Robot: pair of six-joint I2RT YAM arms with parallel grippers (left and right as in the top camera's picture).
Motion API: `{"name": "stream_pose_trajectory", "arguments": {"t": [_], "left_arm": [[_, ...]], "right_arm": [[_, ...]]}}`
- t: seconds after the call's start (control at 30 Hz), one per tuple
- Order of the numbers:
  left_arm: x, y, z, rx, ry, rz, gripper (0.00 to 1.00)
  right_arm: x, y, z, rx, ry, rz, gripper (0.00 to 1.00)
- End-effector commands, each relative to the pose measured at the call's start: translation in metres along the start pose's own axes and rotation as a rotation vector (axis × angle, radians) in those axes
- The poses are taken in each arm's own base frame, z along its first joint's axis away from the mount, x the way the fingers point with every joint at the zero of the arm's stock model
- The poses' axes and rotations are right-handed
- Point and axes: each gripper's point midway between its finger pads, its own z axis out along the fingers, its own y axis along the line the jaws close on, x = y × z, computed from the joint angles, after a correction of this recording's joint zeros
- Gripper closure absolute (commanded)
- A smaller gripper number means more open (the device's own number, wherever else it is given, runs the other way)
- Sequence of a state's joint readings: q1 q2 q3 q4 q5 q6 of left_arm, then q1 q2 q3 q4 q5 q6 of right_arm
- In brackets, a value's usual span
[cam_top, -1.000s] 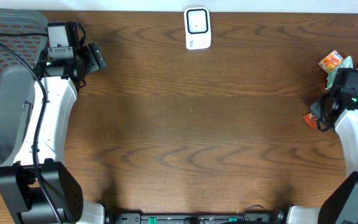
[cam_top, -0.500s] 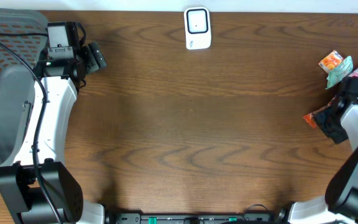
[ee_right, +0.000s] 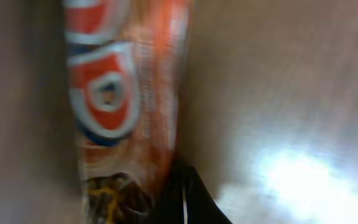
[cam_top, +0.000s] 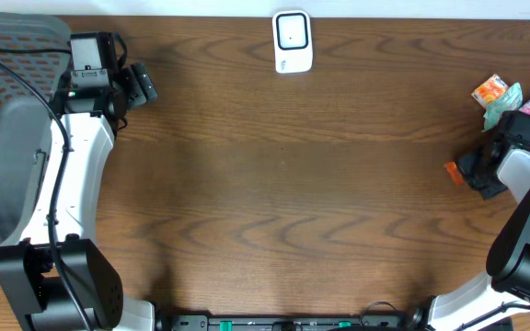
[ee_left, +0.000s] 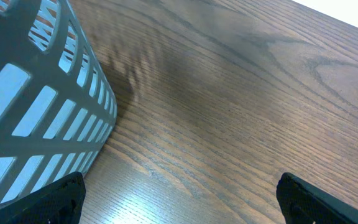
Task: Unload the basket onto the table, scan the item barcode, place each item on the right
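Observation:
An orange snack packet (ee_right: 126, 106) with a red and blue logo fills the blurred right wrist view, its lower end pinched at my shut right gripper (ee_right: 182, 199). From overhead only the packet's orange tip (cam_top: 450, 169) shows, left of the right gripper (cam_top: 469, 172) near the table's right edge. The white barcode scanner (cam_top: 292, 41) stands at the back middle of the table, far from the packet. My left gripper (cam_top: 145, 85) hangs open at the back left, with nothing between its fingertips (ee_left: 48, 199).
A grey slatted basket (ee_left: 36, 106) stands right beside the left gripper, at the table's left end (cam_top: 7, 138). A heap of other snack packets (cam_top: 513, 101) lies at the back right, just behind the right arm.
The right gripper has turned and shifted over the orange packet, so less of the packet shows from overhead. The left arm has not moved.

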State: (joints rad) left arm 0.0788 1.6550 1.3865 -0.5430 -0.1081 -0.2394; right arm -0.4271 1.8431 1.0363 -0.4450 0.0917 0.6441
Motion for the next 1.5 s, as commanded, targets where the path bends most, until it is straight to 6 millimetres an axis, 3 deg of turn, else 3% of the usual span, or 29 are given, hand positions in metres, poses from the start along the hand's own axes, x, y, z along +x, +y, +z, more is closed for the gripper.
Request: {"name": "stream_pose_trajectory", "arguments": {"t": [0.0,0.13,0.47,0.63,0.9,1.03,1.33,1.47], "left_arm": [[-0.001,0.003,0.001,-0.012,0.000,-0.011,0.02],[-0.001,0.003,0.001,-0.012,0.000,-0.011,0.02],[-0.001,0.003,0.001,-0.012,0.000,-0.011,0.02],[-0.001,0.003,0.001,-0.012,0.000,-0.011,0.02],[-0.001,0.003,0.001,-0.012,0.000,-0.011,0.02],[-0.001,0.003,0.001,-0.012,0.000,-0.011,0.02],[-0.001,0.003,0.001,-0.012,0.000,-0.011,0.02],[-0.001,0.003,0.001,-0.012,0.000,-0.011,0.02]], "right_arm": [[0.016,0.015,0.009,-0.095,0.087,0.016,0.99],[0.007,0.033,0.007,-0.180,0.060,0.016,0.99],[-0.048,0.073,-0.007,-0.349,-0.170,0.015,0.98],[-0.070,0.090,-0.019,-0.422,-0.269,0.001,0.93],[-0.063,0.108,-0.031,-0.521,-0.241,-0.091,0.99],[-0.054,0.096,-0.035,-0.464,-0.199,-0.086,0.99],[-0.017,0.033,-0.022,-0.144,-0.075,-0.071,0.99],[-0.019,0.014,-0.017,-0.033,-0.106,-0.071,0.99]]}}
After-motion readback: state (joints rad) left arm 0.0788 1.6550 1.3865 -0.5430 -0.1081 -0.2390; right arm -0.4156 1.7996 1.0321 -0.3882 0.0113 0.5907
